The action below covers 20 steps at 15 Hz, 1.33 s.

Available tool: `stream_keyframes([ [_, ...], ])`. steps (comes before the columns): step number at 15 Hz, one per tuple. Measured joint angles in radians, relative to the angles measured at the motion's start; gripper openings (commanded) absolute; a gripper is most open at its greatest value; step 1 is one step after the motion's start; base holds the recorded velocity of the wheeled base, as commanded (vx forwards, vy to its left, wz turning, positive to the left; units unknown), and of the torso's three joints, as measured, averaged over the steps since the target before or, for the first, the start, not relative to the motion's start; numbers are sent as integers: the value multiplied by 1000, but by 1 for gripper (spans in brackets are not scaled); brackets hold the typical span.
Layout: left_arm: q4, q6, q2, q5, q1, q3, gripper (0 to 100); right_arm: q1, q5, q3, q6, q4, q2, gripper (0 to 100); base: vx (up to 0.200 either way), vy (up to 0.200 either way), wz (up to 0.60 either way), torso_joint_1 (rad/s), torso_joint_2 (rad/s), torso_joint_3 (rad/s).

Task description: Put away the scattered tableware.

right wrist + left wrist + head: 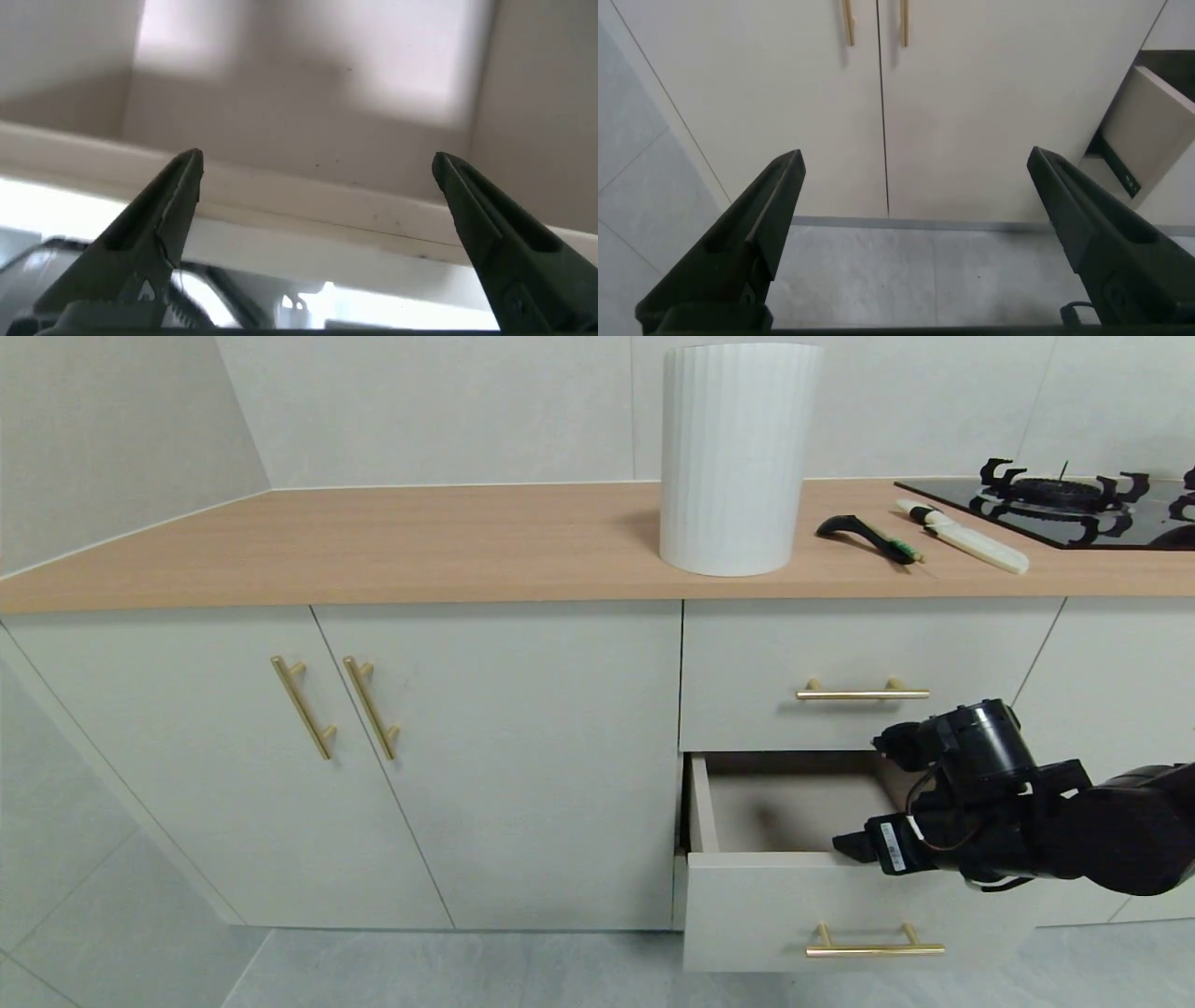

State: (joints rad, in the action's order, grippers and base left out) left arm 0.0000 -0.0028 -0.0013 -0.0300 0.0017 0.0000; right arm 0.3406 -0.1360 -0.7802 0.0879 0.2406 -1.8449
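On the wooden countertop (420, 541) lie a black-handled utensil (868, 538) and a white knife-like piece of tableware (971, 547), right of a tall white ribbed cylinder (736, 457). Below them the lower drawer (794, 896) stands pulled out, its inside bare. My right gripper (854, 845) hovers over the drawer's front edge, open, with nothing between its fingers (168, 224); the drawer's inner wall (308, 112) lies ahead of it. My left gripper (915, 243) hangs low, open and empty, facing the cabinet doors (878, 93) and grey floor.
A black gas hob (1074, 504) sits at the counter's right end. The upper drawer (864, 672) is closed. Two cabinet doors with gold handles (336, 709) are left of the drawers. Tiled walls close off the back and left. The open drawer's side (1148, 121) juts out near the left arm.
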Motion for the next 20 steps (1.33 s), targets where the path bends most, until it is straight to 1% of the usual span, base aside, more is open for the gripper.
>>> stream_keyframes([
  [4,0,0,0,0,0,0,100,31,2,-26,-13,-199,47,100,0,0,0,0,0,0],
  [13,0,0,0,0,0,0,100,82,2,-46,-151,-547,97,100,0,0,0,0,0,0],
  [17,0,0,1,1,0,0,100,103,2,-48,-200,-650,110,100,0,0,0,0,0,0],
  [20,0,0,1,1,0,0,100,107,3,-50,-204,-658,113,100,0,0,0,0,0,0],
])
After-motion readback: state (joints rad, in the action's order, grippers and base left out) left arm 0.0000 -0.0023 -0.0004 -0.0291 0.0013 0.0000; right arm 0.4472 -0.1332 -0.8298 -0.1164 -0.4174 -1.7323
